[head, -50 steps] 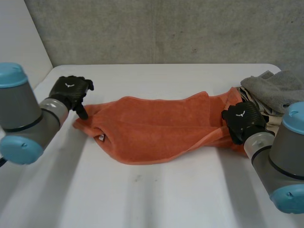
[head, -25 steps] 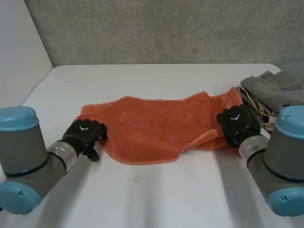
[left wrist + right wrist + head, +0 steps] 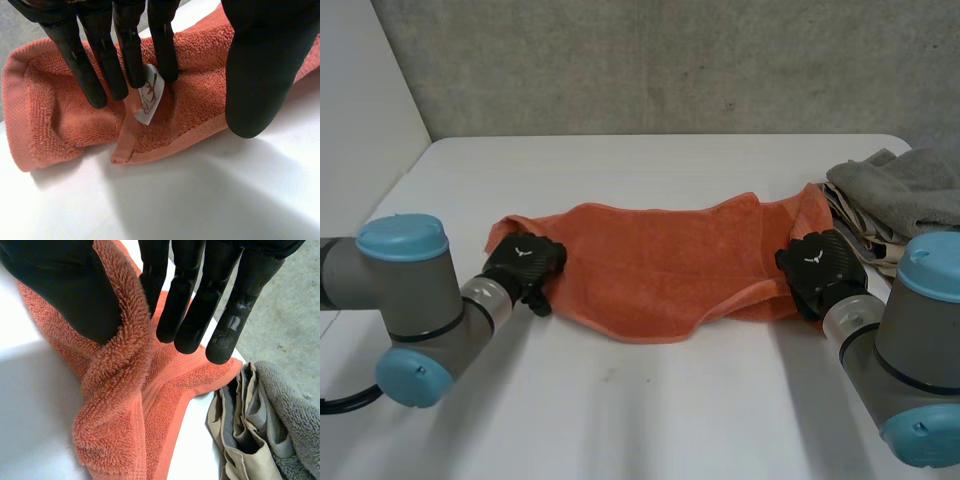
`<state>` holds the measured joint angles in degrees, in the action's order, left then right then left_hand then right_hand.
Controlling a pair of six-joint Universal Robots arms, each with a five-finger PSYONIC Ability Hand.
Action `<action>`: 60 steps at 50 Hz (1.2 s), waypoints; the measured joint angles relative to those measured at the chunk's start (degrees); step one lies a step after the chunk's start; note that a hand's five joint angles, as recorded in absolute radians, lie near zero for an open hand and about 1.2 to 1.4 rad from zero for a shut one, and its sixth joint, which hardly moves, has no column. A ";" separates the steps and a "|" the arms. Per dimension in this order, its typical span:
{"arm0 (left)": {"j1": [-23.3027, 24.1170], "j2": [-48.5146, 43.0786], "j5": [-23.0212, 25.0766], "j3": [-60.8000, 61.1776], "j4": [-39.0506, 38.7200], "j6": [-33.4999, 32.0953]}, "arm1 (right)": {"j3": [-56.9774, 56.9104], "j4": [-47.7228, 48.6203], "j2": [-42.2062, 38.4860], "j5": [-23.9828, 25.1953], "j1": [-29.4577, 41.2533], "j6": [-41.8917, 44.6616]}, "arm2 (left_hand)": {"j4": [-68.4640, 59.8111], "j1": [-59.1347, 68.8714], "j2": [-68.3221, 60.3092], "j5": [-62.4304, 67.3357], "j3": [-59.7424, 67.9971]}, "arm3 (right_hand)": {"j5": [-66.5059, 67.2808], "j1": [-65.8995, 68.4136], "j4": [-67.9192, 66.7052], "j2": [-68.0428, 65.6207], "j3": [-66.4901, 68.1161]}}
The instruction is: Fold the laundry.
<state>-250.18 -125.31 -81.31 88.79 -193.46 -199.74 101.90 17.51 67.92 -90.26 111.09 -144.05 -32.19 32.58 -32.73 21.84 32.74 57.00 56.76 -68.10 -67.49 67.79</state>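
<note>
Head view | orange terry towel (image 3: 660, 265) | rumpled, elongated | white table (image 3: 650, 400)

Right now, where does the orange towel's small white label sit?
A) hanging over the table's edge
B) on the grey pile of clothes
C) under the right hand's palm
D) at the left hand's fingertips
D: the left wrist view shows the white label lying on the orange towel, right at the fingertips of the left hand.
</note>
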 measured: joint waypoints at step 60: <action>3.24 21.37 -6.62 5.98 7.18 -11.68 | -6.25 -11.91 6.12 0.00 -0.92 8.85 | -36.45 31.99 -35.66 33.96 35.61 | 0.09 0.00 -0.03 0.00 0.15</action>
<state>-246.95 -103.95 -87.93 94.77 -186.28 -211.42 95.65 5.61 74.04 -90.26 110.17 -135.20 -68.64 64.57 -68.38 55.80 68.35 57.08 56.76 -68.13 -67.49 67.94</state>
